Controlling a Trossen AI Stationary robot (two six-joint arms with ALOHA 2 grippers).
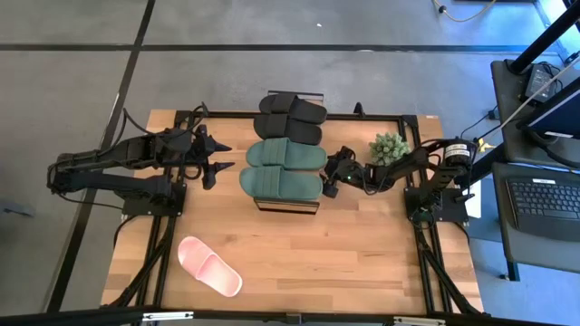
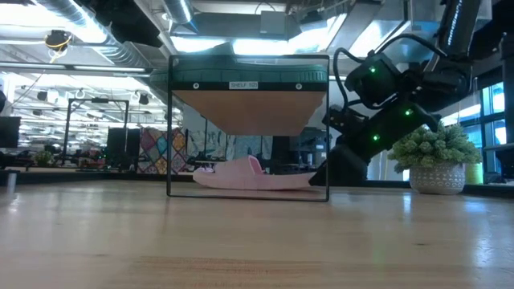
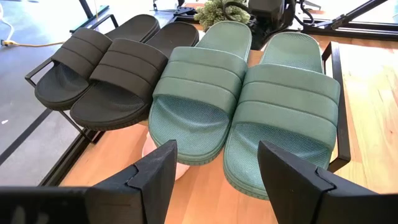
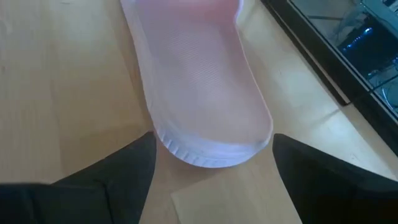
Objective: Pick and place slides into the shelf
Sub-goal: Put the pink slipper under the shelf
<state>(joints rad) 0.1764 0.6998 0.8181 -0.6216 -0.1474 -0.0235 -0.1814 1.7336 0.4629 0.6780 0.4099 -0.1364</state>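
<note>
the table [image 1: 362, 263] fills the middle of the high view, and the shelf [image 1: 313, 208] stands at its centre, its black frame narrow so each board takes sandals side by side. the black pair [image 1: 290, 118] lies on the upper part of the rack and the dark green pair [image 1: 283, 167] just below it in the frame, straps aligned, which reads as four of the six already stowed. a pale pink slide [image 2: 249, 177] sits low under the shelf's board in the low view, at the centre, seemingly on the lowest level. the other pink slide [image 1: 209, 265] lies alone at lower left of the high view, well apart from the rack, still to be fetched.

the potted plant [image 1: 388, 147] stands at upper right, clear of the work.

the right gripper [image 4: 211, 168] is beside the shelf's right edge, jaws spread wide around the pink sole's end but not touching it, released. the left gripper [image 3: 214, 171] waits left of the shelf, jaws open and empty, facing the green pair.
</note>
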